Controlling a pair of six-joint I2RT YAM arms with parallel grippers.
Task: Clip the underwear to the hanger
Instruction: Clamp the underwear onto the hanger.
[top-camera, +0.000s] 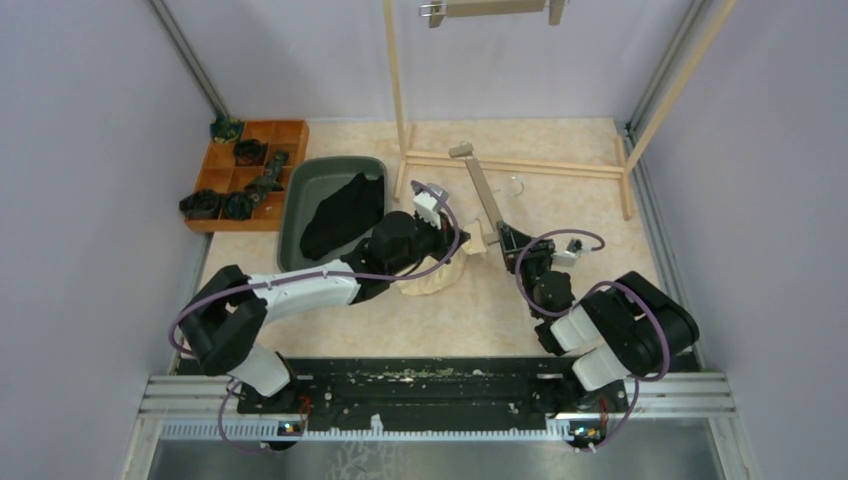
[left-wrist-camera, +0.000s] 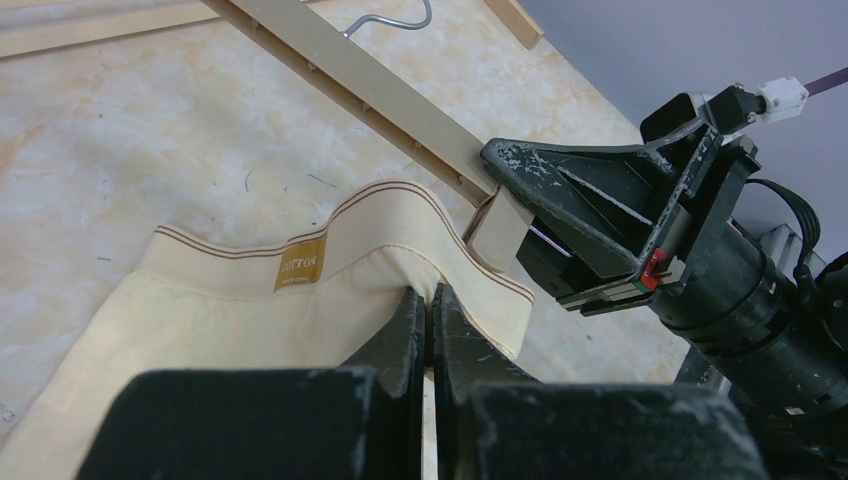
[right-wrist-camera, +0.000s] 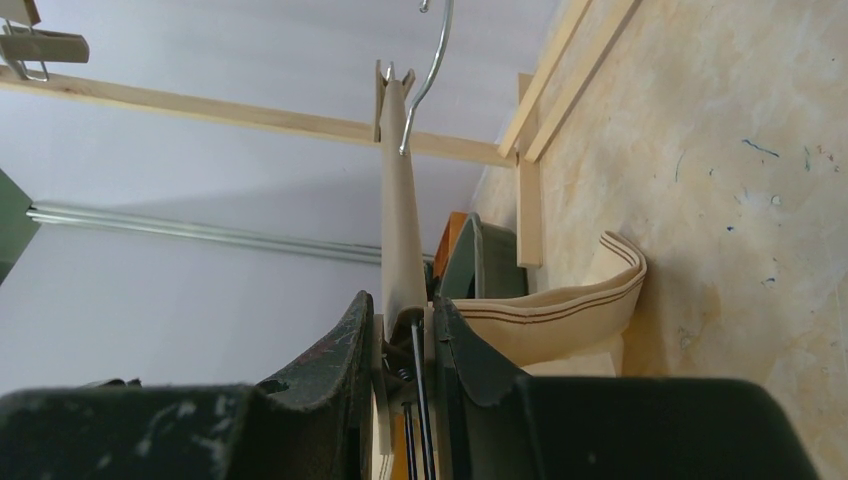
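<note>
Left gripper (left-wrist-camera: 428, 300) pinched shut on cream underwear (left-wrist-camera: 230, 310), centre frame, holding its waistband up beside the clip (left-wrist-camera: 497, 232). Right gripper (right-wrist-camera: 400, 315) squeezes that clip at the hanger (left-wrist-camera: 370, 85) end, likely to open it. Black underwear (top-camera: 340, 215) lies in bin (top-camera: 300, 195), upper left.

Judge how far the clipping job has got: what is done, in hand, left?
Done: nothing looks clipped yet. In hand: the left jaws are shut on the cream underwear's waistband, beside the wooden clip hanger, whose clip end the right jaws grip. Left: fastening the cream pair, then the black underwear lying in the green tub.
</note>
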